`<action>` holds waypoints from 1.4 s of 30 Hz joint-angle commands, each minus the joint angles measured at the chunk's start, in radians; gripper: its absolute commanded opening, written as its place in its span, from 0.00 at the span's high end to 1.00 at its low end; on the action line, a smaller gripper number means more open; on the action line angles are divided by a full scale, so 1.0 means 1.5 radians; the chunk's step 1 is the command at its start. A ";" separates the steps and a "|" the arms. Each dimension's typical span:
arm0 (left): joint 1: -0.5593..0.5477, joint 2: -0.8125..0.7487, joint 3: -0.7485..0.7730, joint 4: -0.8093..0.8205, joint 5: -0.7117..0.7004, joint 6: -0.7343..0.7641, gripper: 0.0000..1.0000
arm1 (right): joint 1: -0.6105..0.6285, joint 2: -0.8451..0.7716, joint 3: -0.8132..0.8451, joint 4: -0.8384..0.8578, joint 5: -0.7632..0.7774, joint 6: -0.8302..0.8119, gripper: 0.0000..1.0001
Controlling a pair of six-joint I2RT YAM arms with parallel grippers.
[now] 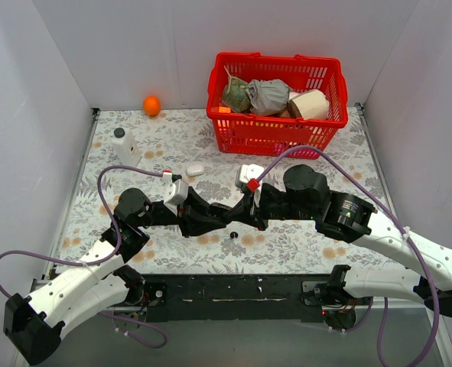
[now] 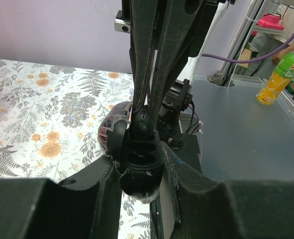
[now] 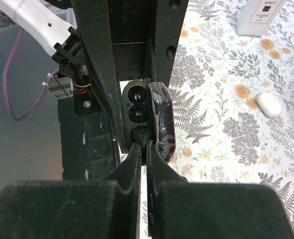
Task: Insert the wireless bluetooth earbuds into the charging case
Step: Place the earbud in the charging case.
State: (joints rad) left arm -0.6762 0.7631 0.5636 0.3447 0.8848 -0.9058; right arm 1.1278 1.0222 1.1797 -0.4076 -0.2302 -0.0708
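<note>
One floral-patterned table (image 1: 172, 138) fills the top view. The left arm (image 1: 80, 287) reaches in from seven o'clock and the right arm (image 1: 394, 237) from four o'clock, and they meet near the table's middle. At one o'clock stands a red basket (image 1: 271, 138) holding bundled items. A white bottle (image 1: 125, 147) with a black cap stands upright at ten o'clock, and an orange ball (image 1: 151, 105) rests at eleven o'clock by the back wall.

At the meeting point, the left gripper (image 2: 139, 172) is clamped on the charging case (image 2: 137, 154), one finger on each side of the black body. The case is open, its two wells face the right wrist camera, and its lid, wrapped in clear film, swings out to three o'clock in that view. The right gripper (image 3: 146, 154) has its fingers pressed nearly together. In the left wrist view they come down from twelve o'clock and pinch the pinched earbud (image 2: 142, 128), a glossy black bead, at the case's rim; whether it is already seated in a well I cannot tell.

A white pebble-shaped case (image 1: 195, 169) lies on the cloth at eleven o'clock of the meeting point, apart from both grippers. The loose earbud (image 1: 232, 234), a tiny black bead, lies on the cloth just at six o'clock of the joined grippers.
</note>
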 commanded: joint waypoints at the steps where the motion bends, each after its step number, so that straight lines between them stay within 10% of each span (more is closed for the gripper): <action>1: 0.000 -0.016 -0.007 0.047 -0.019 -0.012 1.00 | 0.003 0.007 0.004 0.012 0.008 0.011 0.99; 21: 0.000 -0.020 -0.032 0.100 -0.028 -0.044 1.00 | 0.003 0.026 0.055 -0.015 0.068 0.023 0.70; 32: 0.000 -0.021 -0.037 0.100 -0.029 -0.038 1.00 | 0.004 0.014 0.055 -0.003 0.080 0.033 0.71; 42: 0.000 -0.026 -0.044 0.105 -0.027 -0.043 1.00 | 0.003 0.017 0.053 0.001 0.077 0.038 0.92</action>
State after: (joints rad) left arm -0.6758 0.7517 0.4995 0.4648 0.8253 -0.9665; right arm 1.1336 1.0554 1.2278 -0.4393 -0.1432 -0.0151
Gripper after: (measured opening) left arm 0.277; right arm 0.129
